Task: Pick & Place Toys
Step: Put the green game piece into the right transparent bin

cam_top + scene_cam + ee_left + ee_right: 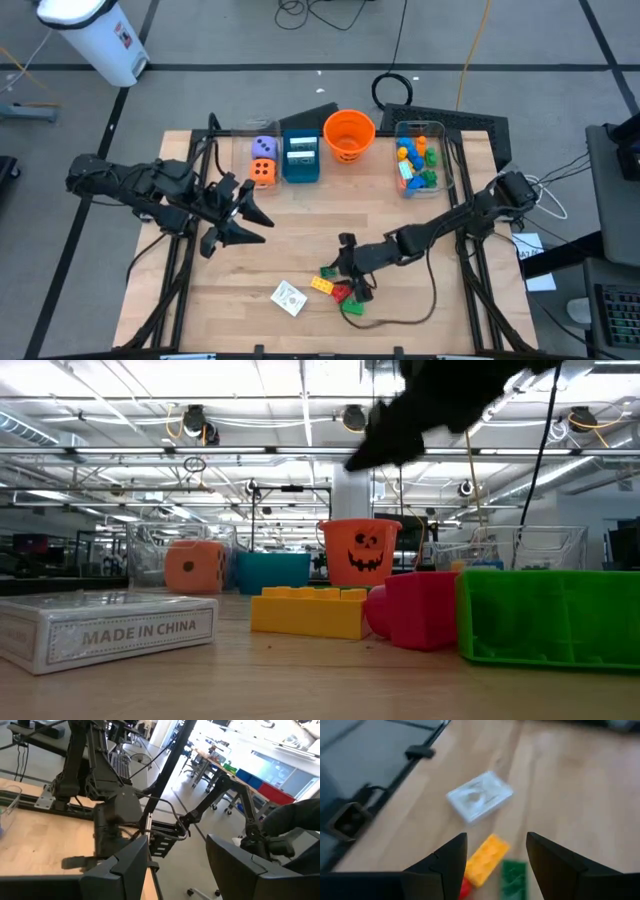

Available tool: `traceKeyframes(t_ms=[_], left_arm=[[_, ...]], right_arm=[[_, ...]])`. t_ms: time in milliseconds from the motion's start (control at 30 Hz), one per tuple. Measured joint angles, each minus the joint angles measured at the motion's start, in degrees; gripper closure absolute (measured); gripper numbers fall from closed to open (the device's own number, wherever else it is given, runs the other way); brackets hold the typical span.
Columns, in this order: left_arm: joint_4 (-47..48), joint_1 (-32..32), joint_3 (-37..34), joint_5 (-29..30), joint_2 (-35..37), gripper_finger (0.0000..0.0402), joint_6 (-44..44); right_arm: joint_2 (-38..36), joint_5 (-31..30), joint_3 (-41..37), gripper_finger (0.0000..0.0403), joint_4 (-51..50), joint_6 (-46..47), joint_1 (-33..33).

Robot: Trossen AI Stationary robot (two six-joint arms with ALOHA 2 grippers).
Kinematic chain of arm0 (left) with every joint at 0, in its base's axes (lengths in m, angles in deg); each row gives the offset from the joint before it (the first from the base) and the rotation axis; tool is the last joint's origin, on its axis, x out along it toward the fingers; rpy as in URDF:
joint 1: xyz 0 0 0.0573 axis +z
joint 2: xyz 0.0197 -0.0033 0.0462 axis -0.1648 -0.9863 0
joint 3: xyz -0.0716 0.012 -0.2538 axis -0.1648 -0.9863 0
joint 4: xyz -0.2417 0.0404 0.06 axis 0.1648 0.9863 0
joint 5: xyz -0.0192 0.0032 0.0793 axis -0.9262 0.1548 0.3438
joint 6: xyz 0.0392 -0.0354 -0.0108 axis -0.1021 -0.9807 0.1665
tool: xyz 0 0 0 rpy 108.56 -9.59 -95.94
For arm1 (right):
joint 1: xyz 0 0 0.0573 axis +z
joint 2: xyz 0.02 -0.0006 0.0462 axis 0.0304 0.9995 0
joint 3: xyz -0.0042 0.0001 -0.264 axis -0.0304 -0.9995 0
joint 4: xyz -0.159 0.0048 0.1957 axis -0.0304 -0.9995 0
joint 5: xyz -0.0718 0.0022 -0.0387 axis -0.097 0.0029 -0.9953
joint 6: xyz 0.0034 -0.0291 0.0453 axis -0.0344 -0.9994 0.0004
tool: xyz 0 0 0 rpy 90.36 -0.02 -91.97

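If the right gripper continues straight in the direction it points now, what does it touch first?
Probably the yellow brick, which lies between the open fingers of the right gripper. The white card box lies farther along the same line. Depth is unclear.

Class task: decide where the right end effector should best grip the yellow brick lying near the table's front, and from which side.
Grip the yellow brick across its two long side walls, coming from above. It lies flat and elongated, and the right end effector is open above it. The red brick and green brick sit close, so a narrow approach seems safest.
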Motion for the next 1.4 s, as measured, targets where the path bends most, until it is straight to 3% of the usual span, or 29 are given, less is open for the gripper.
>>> traceKeyframes(t_ms=[167,833,1200,1400], left_arm=[[0.14,0.00,0.00,0.64,-0.01,0.0195,-0.09],[0.23,0.15,0.00,4.77,-0.02,0.0195,0.96],[0.90,0.15,0.00,5.90,-0.02,0.0195,0.22],[0.95,0.15,0.00,5.91,-0.02,0.0195,0.06]], right_arm=[[0.90,2.76,-0.14,0.0206,-7.43,5.31,-2.60],[9.23,8.74,2.32,0.0204,-4.61,4.88,-5.42],[15.04,8.52,6.25,0.0137,-4.37,2.20,-5.36],[15.06,5.44,6.25,0.0112,-5.57,2.04,-5.33]])
